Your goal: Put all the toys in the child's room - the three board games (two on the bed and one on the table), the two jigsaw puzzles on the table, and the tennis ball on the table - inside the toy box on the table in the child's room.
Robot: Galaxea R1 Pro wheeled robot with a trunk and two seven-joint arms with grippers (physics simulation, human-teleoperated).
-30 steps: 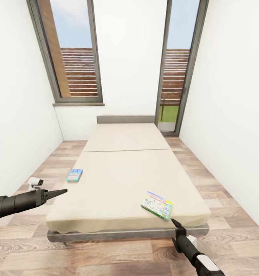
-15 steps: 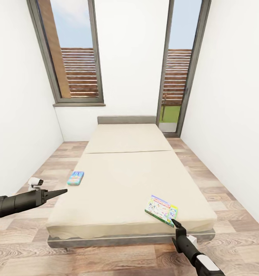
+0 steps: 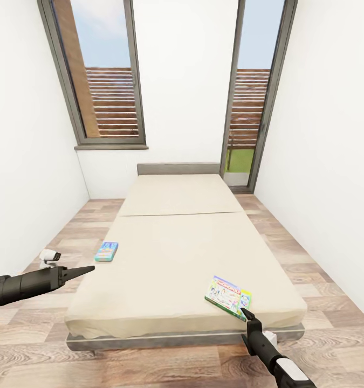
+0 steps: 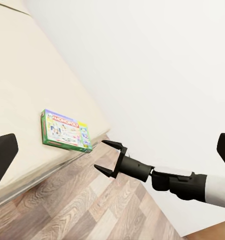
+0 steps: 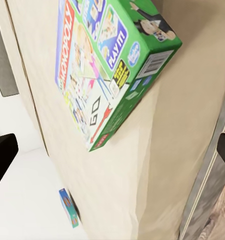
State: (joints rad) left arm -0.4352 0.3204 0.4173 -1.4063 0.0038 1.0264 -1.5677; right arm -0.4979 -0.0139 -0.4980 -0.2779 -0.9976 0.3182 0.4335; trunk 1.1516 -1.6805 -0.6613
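Hovering right gripper (image 4: 108, 157) jaws spread, empty — near green-edged board game (image 3: 228, 296).

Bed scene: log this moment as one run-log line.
phase: at bed foot | green-edged board game near right tool, open | blue board game at bed's left edge | left tool empty

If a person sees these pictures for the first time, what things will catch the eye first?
A long beige bed fills the middle of the narrow white room. A green-edged flat board game box lies at its near corner, just ahead of the right gripper. A smaller blue board game box lies at the bed's opposite edge, beyond the left gripper.
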